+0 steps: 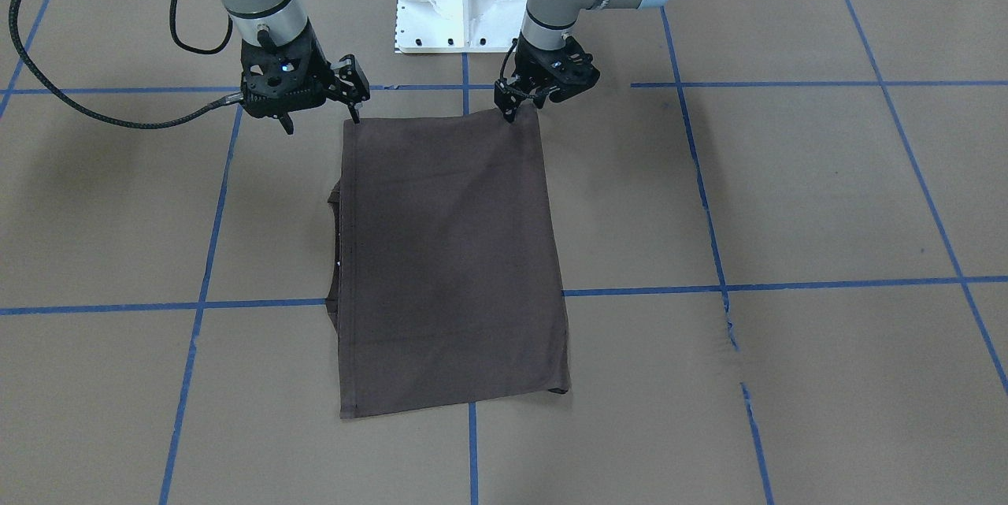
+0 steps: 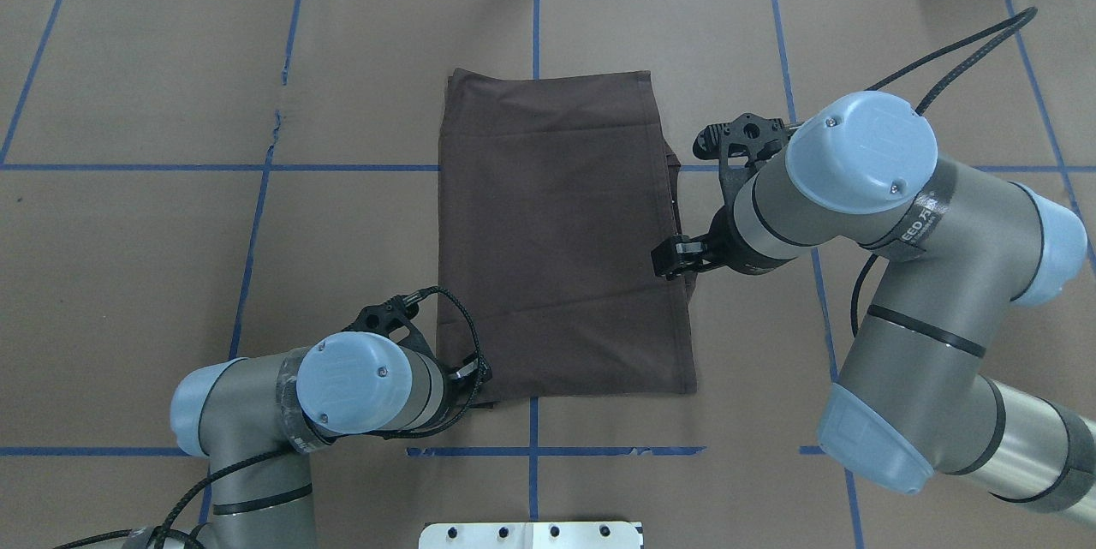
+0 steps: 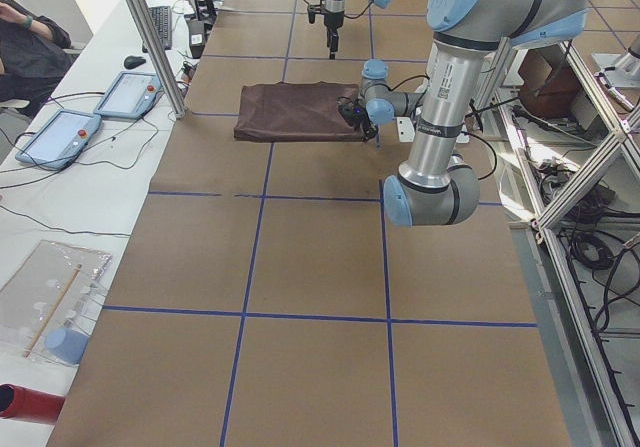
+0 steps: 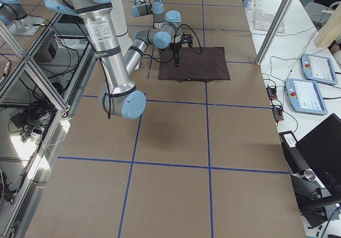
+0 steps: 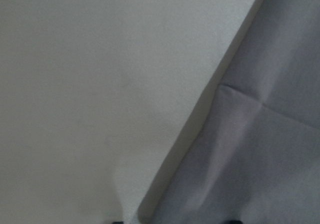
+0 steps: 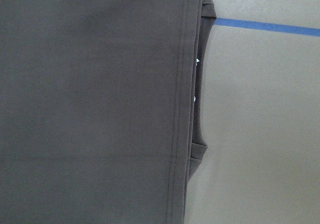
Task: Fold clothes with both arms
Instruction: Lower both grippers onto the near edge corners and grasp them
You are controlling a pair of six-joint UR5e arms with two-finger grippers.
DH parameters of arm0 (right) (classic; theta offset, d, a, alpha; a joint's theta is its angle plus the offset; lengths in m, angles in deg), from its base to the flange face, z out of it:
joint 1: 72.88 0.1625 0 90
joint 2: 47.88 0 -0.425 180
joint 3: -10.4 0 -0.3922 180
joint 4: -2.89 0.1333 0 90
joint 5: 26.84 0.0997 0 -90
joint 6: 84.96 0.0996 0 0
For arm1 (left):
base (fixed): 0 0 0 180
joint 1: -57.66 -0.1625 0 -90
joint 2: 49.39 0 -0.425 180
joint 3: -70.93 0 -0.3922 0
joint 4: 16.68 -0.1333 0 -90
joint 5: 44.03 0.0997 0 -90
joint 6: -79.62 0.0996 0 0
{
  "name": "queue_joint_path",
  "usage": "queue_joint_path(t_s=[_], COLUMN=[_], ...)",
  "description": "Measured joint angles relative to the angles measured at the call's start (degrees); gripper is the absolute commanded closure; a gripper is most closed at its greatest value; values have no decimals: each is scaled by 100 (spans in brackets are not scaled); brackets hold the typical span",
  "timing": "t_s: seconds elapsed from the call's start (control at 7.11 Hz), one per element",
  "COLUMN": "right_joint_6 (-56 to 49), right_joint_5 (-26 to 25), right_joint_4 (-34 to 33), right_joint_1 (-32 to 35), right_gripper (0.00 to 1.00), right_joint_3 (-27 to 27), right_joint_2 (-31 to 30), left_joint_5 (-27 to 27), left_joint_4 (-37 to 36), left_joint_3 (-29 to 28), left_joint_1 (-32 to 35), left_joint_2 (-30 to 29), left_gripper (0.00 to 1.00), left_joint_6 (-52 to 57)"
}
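Two-arm fold, apparently partway through. Front-facing: shows T-shirt (image 1: pixel 449 253) flat on paper-covered table (image 1: pixel 787 198), already a long rectangle, with an under layer peeking out along the robot-right edge. Puts right gripper (image 1: pixel 323 123) at one robot-side corner, fingers spread and holding nothing. Puts left gripper (image 1: pixel 516 105) at the other robot-side corner; can't tell finger state. Overhead: hides most of left gripper under its own wrist at the near corner, and places right gripper over the shirt's right edge, probably raised off the cloth. Left side: shows shirt lying flat, near arm's gripper low beside it. Right side: shows near arm's gripper hanging at the shirt edge; contact unclear. Left wrist: blurred and very close on cloth edge and bare table, no clear fingers. Right wrist: looks down on hem stitching, collar (image 6: pixel 200 78) curve with white flecks, and blue tape line (image 6: pixel 270 26). Likely step: lining up to pinch both robot-side corners. Next move calls for lowering the right, closing both through all layers, lifting evenly and carrying toward the far edge.
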Motion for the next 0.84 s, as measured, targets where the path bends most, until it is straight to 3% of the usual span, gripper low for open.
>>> queue_joint_path(t_s=[0.14,0.84], right_joint_6=[-4,426], right_joint_5=[7,90], right_joint_4=[-4,1], right_joint_1=[6,-6], right_gripper=[0,0], right_joint_3=[0,-5], right_joint_2=[0,-18], left_joint_5=[2,-10], left_joint_4=[-5,-16], left_joint_3=[0,204], left_joint_1=[0,33], left_joint_2=[-5,24], left_gripper=[100,100], left_joint_6=[0,140])
